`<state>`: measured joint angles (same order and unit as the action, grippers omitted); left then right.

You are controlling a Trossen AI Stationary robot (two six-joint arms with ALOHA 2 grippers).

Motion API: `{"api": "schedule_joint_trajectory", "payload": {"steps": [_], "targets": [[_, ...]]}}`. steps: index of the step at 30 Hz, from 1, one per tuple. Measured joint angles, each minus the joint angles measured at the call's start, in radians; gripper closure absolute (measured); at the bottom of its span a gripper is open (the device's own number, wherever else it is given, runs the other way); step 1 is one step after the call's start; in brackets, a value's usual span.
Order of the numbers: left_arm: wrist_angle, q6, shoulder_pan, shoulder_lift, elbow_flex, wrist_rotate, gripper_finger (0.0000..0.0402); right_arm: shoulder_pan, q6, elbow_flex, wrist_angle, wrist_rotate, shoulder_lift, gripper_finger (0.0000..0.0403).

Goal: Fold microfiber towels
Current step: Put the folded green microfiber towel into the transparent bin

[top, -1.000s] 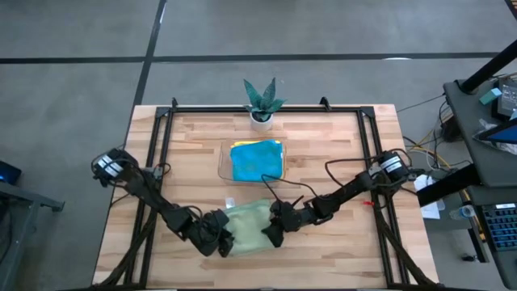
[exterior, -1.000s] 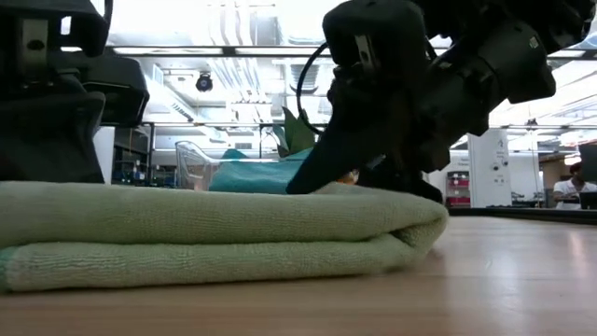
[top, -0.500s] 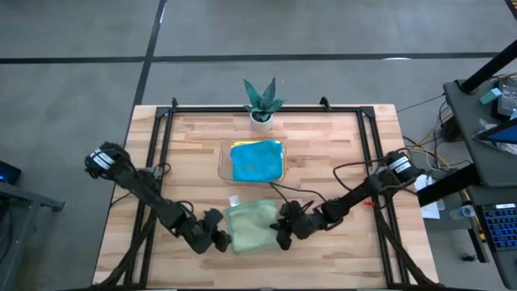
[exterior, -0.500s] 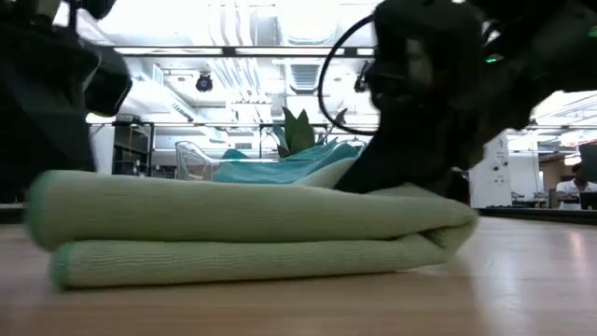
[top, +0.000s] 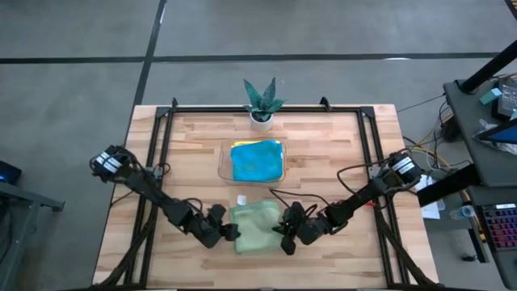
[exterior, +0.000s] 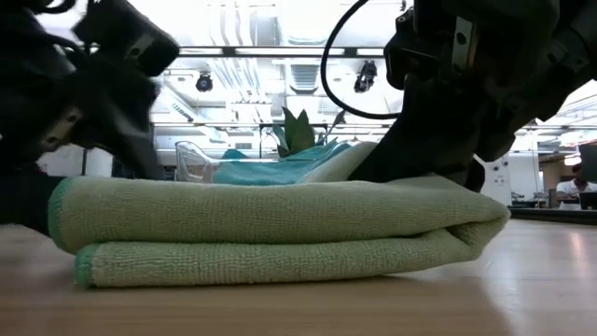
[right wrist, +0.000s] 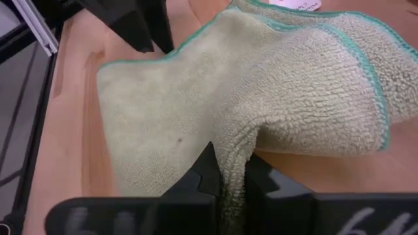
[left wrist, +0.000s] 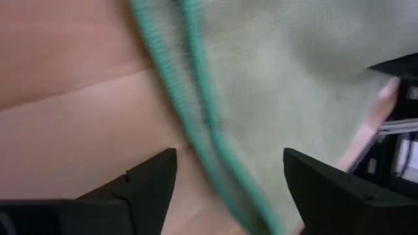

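The pale green towel (top: 257, 227) lies folded double near the front edge of the tabletop (top: 323, 145), between the two arms. The right claw (right wrist: 227, 176) is pinched shut on a pucker of its edge, probably to drag or fold it over again. The left claw (left wrist: 228, 176) stands wide open beside the opposite hem, holding nothing. Farther back, a teal-blue towel (top: 257, 160) sits in the clear tray (top: 223, 162), apparently finished.

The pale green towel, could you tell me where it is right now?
In the high view, the pale green towel lies folded near the table's front edge, between the left gripper and right gripper, in front of the clear tray.
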<state>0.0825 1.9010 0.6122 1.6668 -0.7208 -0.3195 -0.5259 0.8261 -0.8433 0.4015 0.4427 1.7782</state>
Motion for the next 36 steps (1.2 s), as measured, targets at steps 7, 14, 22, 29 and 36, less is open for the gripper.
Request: {"api": "schedule_joint_trajectory", "payload": {"steps": [7, 14, 22, 29, 36], "targets": [[0.161, -0.025, -0.029, 0.104, -0.011, -0.019, 0.0122, 0.000, -0.008, 0.000, 0.001, 0.006, 0.000, 0.0389], [0.260, -0.106, -0.034, 0.211, -0.039, -0.080, 0.0149, 0.000, -0.010, 0.000, 0.001, 0.014, 0.000, 0.0390], [0.272, -0.244, -0.035, 0.243, -0.068, -0.104, 0.0285, 0.000, -0.016, 0.000, 0.009, 0.016, 0.001, 0.0390], [0.284, -0.414, -0.037, 0.214, -0.086, -0.201, 0.0389, 0.000, -0.040, 0.000, 0.009, 0.031, -0.004, 0.0390], [0.257, -0.580, -0.041, 0.093, -0.094, -0.276, 0.0397, -0.012, -0.110, 0.000, 0.008, 0.033, -0.085, 0.0390]]}}
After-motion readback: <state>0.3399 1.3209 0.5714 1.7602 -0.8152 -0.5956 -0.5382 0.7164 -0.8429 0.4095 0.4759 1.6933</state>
